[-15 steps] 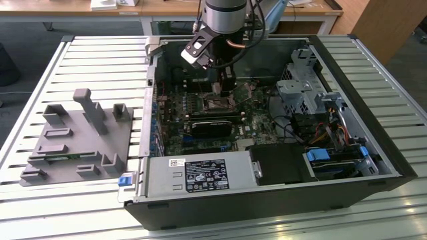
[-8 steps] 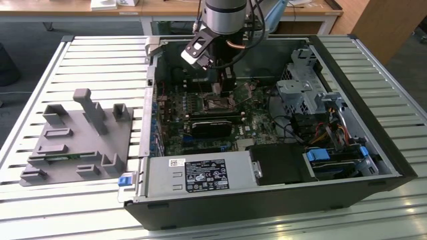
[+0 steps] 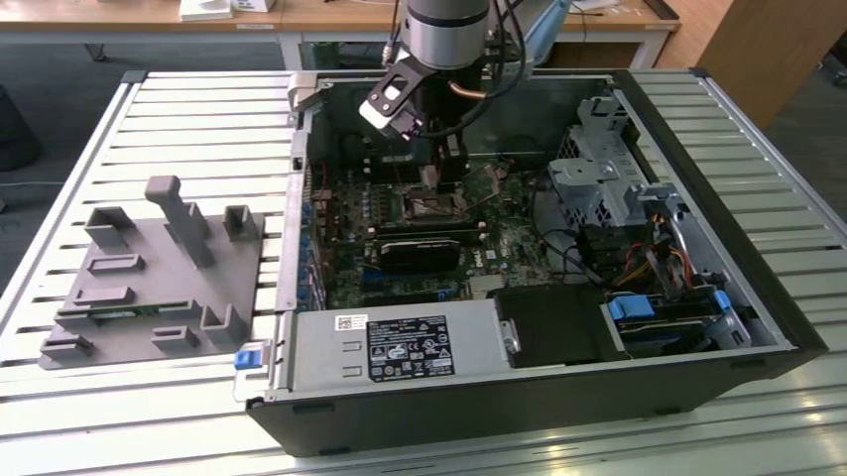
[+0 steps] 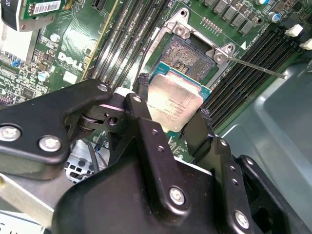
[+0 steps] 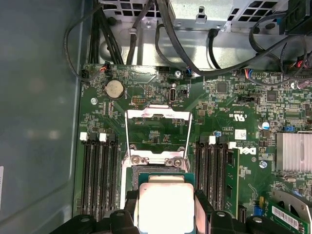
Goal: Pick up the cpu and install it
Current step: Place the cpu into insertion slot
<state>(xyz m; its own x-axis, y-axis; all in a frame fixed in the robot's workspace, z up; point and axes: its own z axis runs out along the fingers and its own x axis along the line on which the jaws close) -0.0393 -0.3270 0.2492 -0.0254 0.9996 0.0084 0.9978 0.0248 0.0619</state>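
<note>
Gripper (image 4: 171, 103) closed on the cpu (image 4: 176, 97), held close by the open socket (image 4: 187, 56); black fingers (image 4: 199, 130) cover two of its edges, and its top print is too fine to read.

The hand (image 5: 165, 213) grips the cpu (image 5: 165, 197) by two opposite edges, its black fingers (image 5: 128, 207) pressed against them, right over the socket (image 5: 146, 169) on the green motherboard (image 5: 146, 112). The socket's metal frame (image 5: 158, 113) is flipped open. Black memory slots (image 5: 100, 175) flank the socket. A coin battery (image 5: 114, 89) sits near black cables (image 5: 170, 39).
</note>
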